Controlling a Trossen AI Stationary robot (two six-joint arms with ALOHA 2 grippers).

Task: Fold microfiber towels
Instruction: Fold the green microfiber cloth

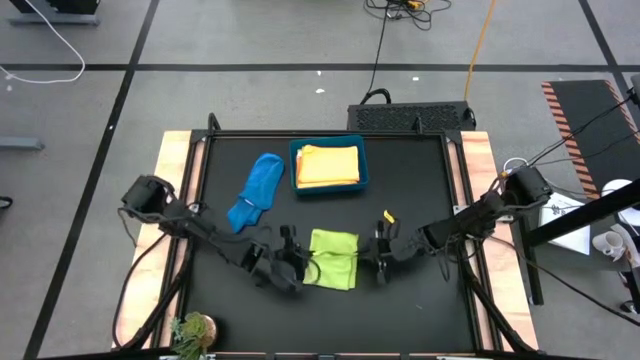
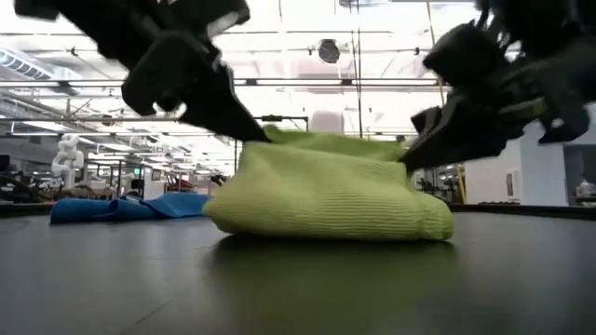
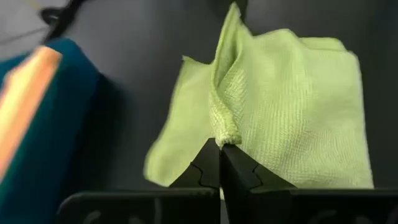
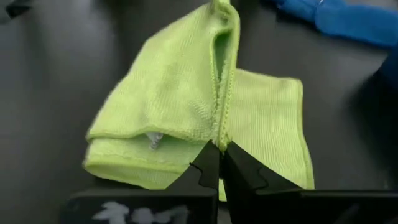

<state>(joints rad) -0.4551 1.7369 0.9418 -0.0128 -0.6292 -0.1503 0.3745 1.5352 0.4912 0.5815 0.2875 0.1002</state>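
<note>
One towel (image 1: 334, 258) lies on the table (image 1: 420, 190) between my two pincers: my left pincer (image 1: 303, 267) pinches its left edge, my right pincer (image 1: 368, 256) its right edge. Behind it stands a bin (image 1: 329, 185) with a folded towel (image 1: 328, 165) in it. Another towel (image 1: 256, 190) lies just left of the bin.
</note>
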